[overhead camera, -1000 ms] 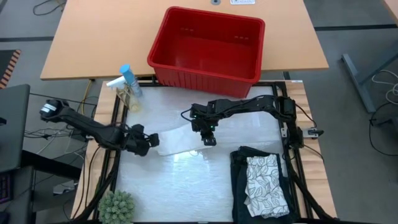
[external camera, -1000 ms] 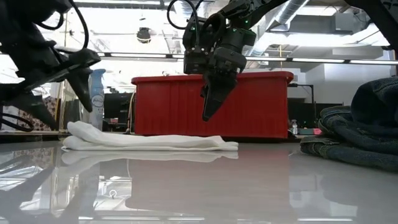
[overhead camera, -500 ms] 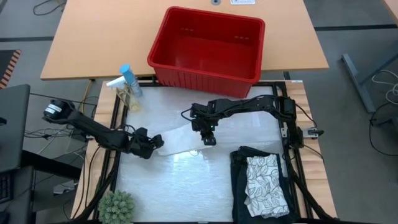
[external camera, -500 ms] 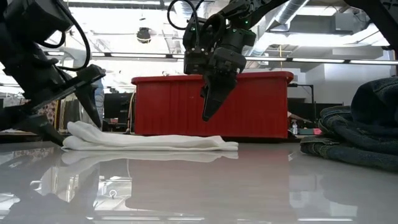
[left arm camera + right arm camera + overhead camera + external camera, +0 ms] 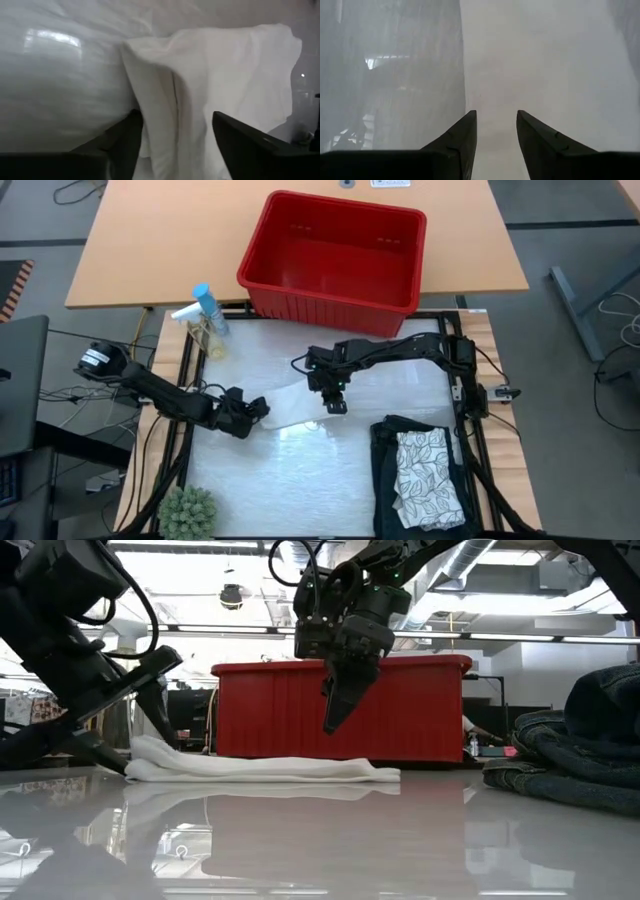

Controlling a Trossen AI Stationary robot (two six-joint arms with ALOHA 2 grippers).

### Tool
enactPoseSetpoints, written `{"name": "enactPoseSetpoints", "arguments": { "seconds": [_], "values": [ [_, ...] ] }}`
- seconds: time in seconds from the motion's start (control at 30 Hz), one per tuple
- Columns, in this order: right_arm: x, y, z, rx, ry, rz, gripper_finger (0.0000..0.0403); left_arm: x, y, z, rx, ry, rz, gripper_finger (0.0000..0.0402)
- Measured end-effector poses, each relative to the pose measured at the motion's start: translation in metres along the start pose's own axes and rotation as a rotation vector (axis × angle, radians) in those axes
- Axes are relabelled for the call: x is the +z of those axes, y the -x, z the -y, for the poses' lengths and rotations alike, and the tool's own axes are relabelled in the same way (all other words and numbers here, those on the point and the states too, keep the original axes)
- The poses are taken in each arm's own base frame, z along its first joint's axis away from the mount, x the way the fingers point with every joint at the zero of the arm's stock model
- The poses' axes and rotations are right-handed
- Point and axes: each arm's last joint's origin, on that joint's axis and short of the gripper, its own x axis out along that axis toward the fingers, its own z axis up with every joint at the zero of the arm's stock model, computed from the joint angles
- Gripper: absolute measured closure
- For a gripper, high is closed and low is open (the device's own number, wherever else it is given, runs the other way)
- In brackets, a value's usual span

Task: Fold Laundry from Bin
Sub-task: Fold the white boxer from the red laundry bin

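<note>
Between both open-jawed grippers, the whitish cloth [image 5: 290,406] lies flat, long axis left-right.

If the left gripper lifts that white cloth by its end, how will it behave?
Probably floppy: the white cloth lies flat with soft folds. Likely light, since it looks thin. It may slide on the glossy table as the left gripper pulls.

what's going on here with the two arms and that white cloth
The robot is folding laundry on the table. The left gripper is at the end of the small white cloth, its open fingers straddling the bunched edge. The right gripper hangs just above the cloth's other end, fingers apart, holding nothing. The red bin looks empty, and the dark garment with the leaf-patterned cloth on it lies at the table's right.
</note>
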Motion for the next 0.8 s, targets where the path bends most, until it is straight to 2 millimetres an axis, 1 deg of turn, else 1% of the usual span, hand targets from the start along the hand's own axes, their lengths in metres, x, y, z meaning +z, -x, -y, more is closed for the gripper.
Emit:
{"name": "enactPoseSetpoints", "arguments": {
  "seconds": [0.33, 0.53, 0.6, 0.67, 0.77, 0.8],
  "values": [
    [0.004, 0.000, 0.000, -0.007, 0.008, 0.034, 0.0264, -0.002, -0.008, -0.006, 0.035, -0.046, 0.035, 0.0295],
    [0.006, 0.001, 0.000, -0.012, 0.024, 0.057, 0.0280, -0.007, -0.015, -0.004, 0.004, -0.086, 0.038, 0.0386],
    [0.010, 0.004, 0.000, -0.015, 0.030, 0.071, 0.0291, -0.006, -0.014, -0.004, 0.006, -0.090, 0.040, 0.0394],
    [0.015, 0.008, 0.000, -0.020, 0.038, 0.096, 0.0314, -0.004, -0.012, -0.005, 0.016, -0.090, 0.043, 0.0398],
    [0.020, 0.009, -0.001, -0.028, 0.051, 0.133, 0.0374, -0.001, -0.006, -0.003, 0.006, -0.074, 0.038, 0.0400],
    [0.021, 0.009, -0.001, -0.032, 0.057, 0.144, 0.0384, 0.000, -0.004, -0.003, 0.003, -0.077, 0.038, 0.0400]
  ]
}}
